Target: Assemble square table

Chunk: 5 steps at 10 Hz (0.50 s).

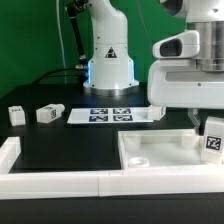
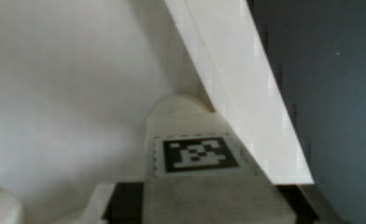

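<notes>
Wrist view is showing the gripper (image 2: 198, 203) carrying a tagged leg (image 2: 196, 152). Its jaws are seemingly pressing on the leg's two sides, though the fingers are barely showing. The leg's tip is sitting against the raised rim of the tray-like top (image 1: 160, 158). That top is lying rim-up by the black table's (image 1: 70, 143) near edge, toward the corner on the exterior view's right. One loose leg (image 1: 15, 114) and another loose leg (image 1: 50, 113) are lying toward the edge on the exterior view's left, beside the marker board (image 1: 115, 114) and well apart from the top. Assembly is, I judge, only beginning. No leg is looking attached, and a fourth leg is lying loose at the marker board's right end.
</notes>
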Motion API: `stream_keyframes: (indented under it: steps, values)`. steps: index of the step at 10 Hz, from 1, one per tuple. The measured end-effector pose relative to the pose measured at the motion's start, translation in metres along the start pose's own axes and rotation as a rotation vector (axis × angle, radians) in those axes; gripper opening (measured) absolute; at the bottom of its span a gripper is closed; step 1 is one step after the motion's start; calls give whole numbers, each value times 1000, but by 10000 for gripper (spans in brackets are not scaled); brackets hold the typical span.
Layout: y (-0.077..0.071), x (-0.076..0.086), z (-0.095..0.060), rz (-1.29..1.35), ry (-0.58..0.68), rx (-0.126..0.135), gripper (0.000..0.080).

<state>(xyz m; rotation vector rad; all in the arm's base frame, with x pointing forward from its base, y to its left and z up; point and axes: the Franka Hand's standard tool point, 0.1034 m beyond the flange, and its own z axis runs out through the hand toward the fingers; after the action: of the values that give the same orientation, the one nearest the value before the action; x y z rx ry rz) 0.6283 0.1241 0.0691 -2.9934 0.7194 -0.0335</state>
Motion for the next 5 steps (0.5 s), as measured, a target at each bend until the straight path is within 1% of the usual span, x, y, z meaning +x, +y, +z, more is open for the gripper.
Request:
stream_keyframes:
  steps: [3, 4, 5]
  values:
    - [1, 1, 0, 218, -8, 9, 294]
    - [3, 2, 1, 339, -21, 25, 294]
    - [5, 4, 1, 456, -41, 47, 294]
